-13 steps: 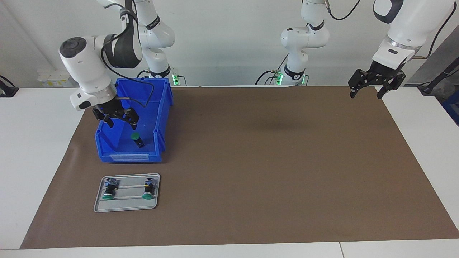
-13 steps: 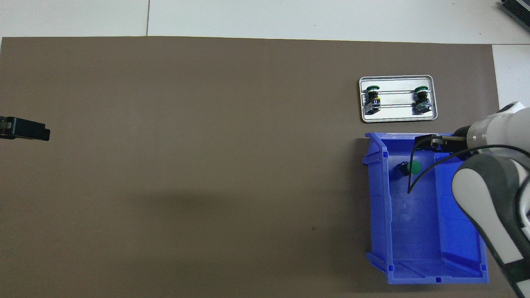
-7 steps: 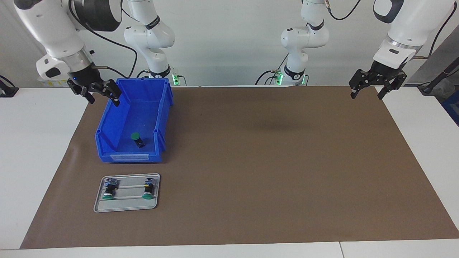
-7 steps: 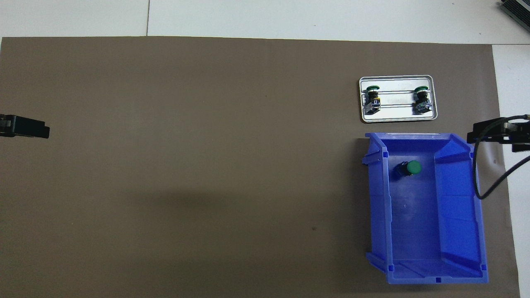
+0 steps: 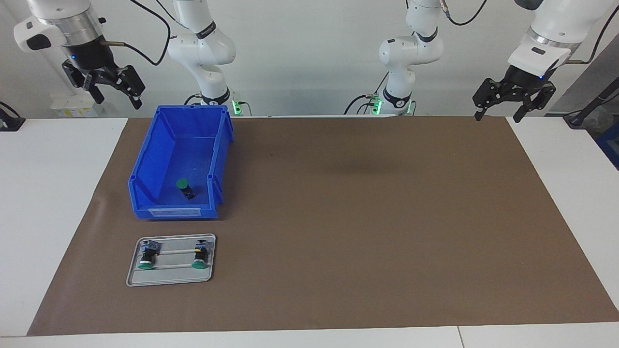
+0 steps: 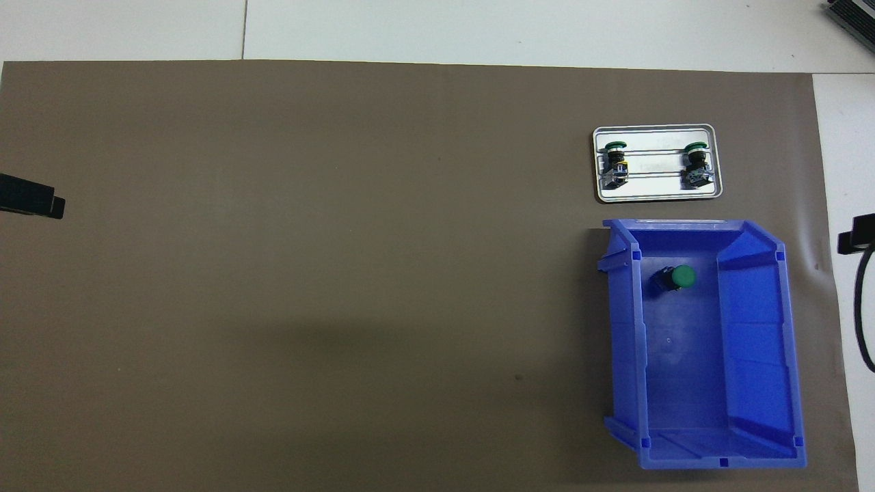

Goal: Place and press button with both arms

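Two buttons lay on the grey tray [image 5: 170, 280], seen at the lower left of the facing view, one toward each end of it: the first tray button [image 5: 146, 255] and the second tray button [image 5: 199, 255]. Each lay on its side, long axis running across the tray's short dimension, green cap toward the bottom of that frame and terminal end toward the top. A third, the button [image 5: 184, 187], rested on the floor of the blue bin [image 5: 145, 174], directly above the tray in the facing view; in the overhead view the button [image 6: 673, 278] lay in the upper part of the bin. It was tilted, green cap toward the upper left and dark body toward the lower right of the facing frame. By this layout, two placements appeared done and one button remained to be taken out, set down and pressed. The right gripper [image 5: 115, 93] hung high at the upper left of the facing frame, fingers spread wide and empty. The left gripper [image 5: 499, 113], at the upper right over the edge of the brown mat [image 5: 338, 217] on the desk [image 5: 48, 203], was likewise open and empty.
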Controlling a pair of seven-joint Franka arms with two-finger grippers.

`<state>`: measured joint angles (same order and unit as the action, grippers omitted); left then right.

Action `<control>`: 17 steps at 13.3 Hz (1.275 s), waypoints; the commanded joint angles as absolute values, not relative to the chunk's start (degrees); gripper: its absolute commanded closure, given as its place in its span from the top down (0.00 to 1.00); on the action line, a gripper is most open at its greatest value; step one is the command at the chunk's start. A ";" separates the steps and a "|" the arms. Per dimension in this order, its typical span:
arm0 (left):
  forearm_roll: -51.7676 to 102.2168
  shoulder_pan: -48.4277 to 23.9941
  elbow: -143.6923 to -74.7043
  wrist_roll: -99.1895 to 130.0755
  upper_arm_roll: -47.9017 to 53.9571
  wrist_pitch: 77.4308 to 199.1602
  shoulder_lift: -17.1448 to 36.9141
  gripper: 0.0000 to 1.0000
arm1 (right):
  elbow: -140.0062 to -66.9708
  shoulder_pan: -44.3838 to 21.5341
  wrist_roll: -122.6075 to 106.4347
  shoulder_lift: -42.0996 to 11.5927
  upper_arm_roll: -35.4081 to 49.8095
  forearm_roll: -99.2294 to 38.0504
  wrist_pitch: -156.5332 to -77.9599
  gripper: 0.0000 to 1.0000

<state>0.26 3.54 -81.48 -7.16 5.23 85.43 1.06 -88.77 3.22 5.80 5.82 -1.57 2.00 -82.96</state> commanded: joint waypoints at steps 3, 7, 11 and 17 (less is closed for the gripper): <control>0.00 4.13 -80.14 -7.12 6.24 87.43 4.04 1.00 | -91.32 2.99 0.62 5.80 -0.97 4.75 -84.81 1.00; 0.09 3.25 -88.07 -6.68 6.15 93.25 2.11 1.00 | -92.90 2.37 1.05 5.71 -0.97 4.66 -86.75 0.99; 0.09 4.04 -89.64 -6.94 6.07 92.99 1.58 1.00 | -92.72 2.37 3.07 5.71 0.08 3.69 -86.04 1.00; -4.57 0.10 -90.53 1.56 6.15 95.36 1.05 1.00 | -92.46 2.37 2.99 5.80 0.35 3.69 -86.04 1.00</control>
<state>-2.47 2.46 -88.13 -2.97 6.26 93.16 2.94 -91.81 1.85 2.16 5.15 -0.22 3.81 -85.62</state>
